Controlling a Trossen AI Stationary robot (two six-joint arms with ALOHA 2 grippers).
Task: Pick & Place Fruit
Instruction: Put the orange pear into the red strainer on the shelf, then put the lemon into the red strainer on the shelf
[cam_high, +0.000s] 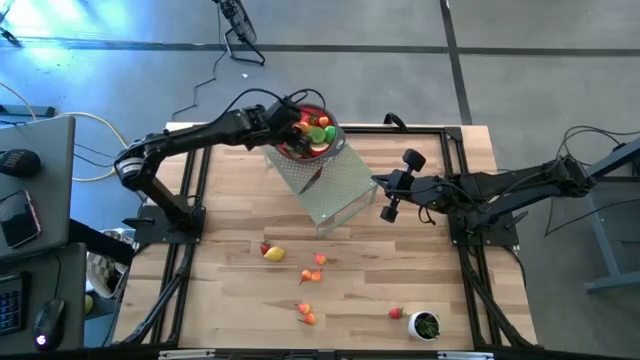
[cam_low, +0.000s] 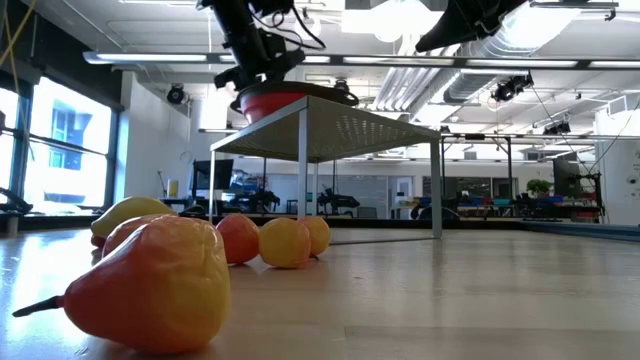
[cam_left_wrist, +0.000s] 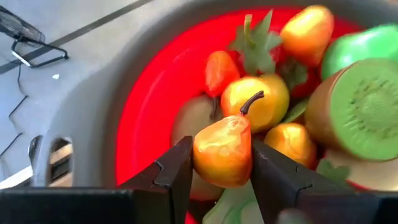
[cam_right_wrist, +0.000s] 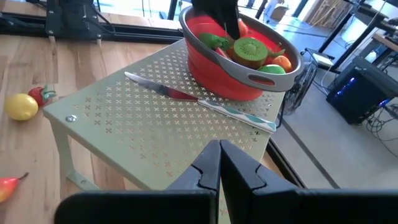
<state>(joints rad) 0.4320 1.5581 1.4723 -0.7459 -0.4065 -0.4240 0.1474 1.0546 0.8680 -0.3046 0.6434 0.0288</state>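
Orange-yellow toy pear (cam_left_wrist: 224, 151), stem pointing away from the wrist, sits clamped between the left gripper (cam_left_wrist: 221, 177) fingers directly above the red bowl (cam_high: 300, 148) at the table's twelve o'clock edge, while the right gripper (cam_right_wrist: 217, 165) waits pressed closed at three o'clock.

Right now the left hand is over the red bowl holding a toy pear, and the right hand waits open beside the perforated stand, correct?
One thing is off: the right hand is shut, fingers pressed together in the right wrist view. The rest holds: the left hand grips the toy pear over the red bowl, and the right waits beside the perforated stand.
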